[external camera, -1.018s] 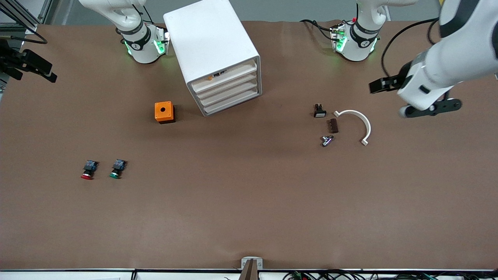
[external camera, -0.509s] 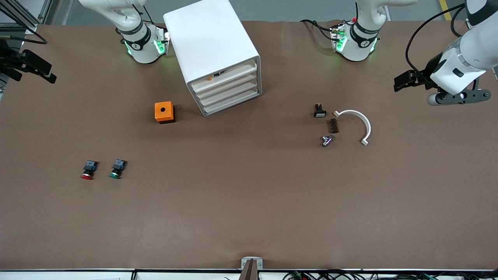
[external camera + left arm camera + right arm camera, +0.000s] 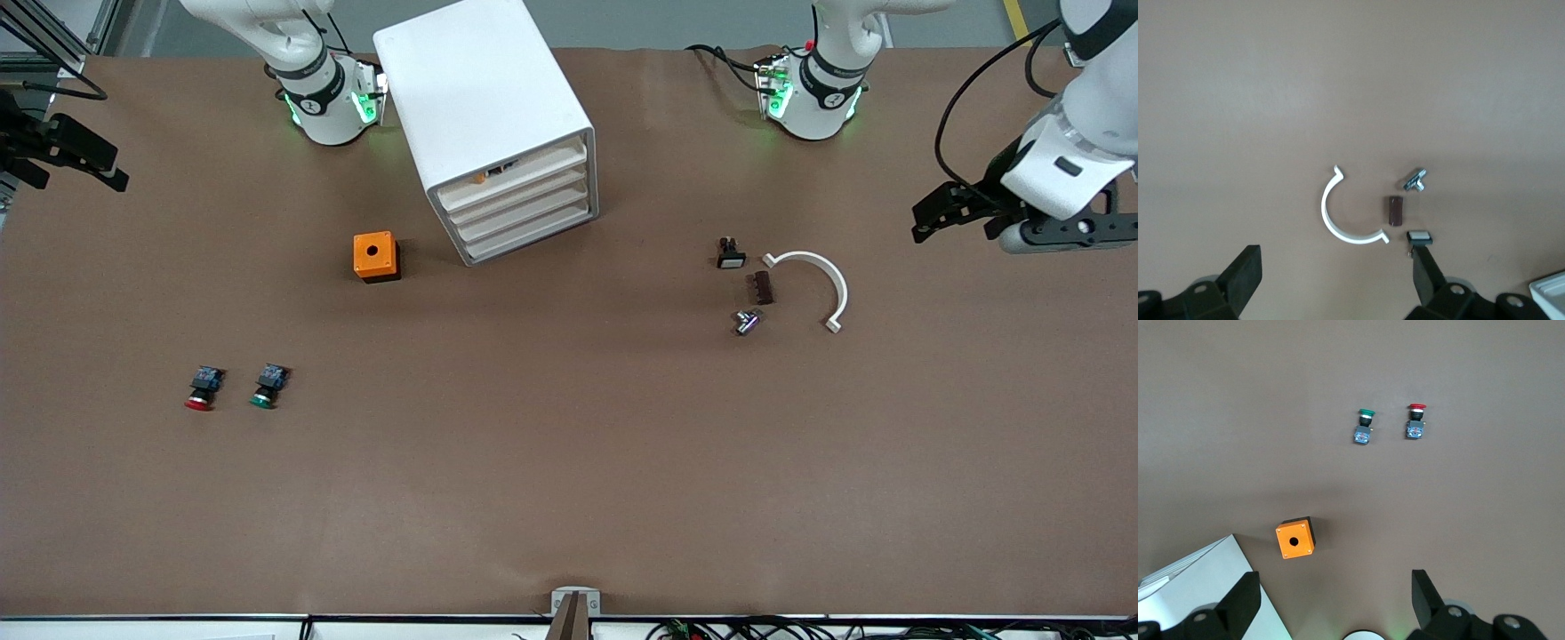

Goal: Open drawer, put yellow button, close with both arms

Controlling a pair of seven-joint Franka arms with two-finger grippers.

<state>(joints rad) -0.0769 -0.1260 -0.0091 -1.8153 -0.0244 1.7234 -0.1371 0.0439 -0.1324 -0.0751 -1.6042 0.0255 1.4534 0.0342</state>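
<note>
The left gripper [image 3: 1337,277] hangs empty with fingers [image 3: 1243,273] wide apart, high over the left arm's end of the table [image 3: 569,462], well apart from the white clip [image 3: 1341,215] lying past its fingertips. The right gripper [image 3: 1335,600] hangs over the right arm's end, fingers [image 3: 1241,599] also apart and empty. The drawer [image 3: 508,171] is in the cabinet [image 3: 476,98], well apart from both grippers, with an orange speck of the button [image 3: 479,178] just showing in it.

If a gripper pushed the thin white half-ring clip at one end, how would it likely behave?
The thin white half-ring clip lies flat, so it would probably pivot and slide, not roll. It looks light. Its slim open arc may flex slightly if squeezed.
</note>
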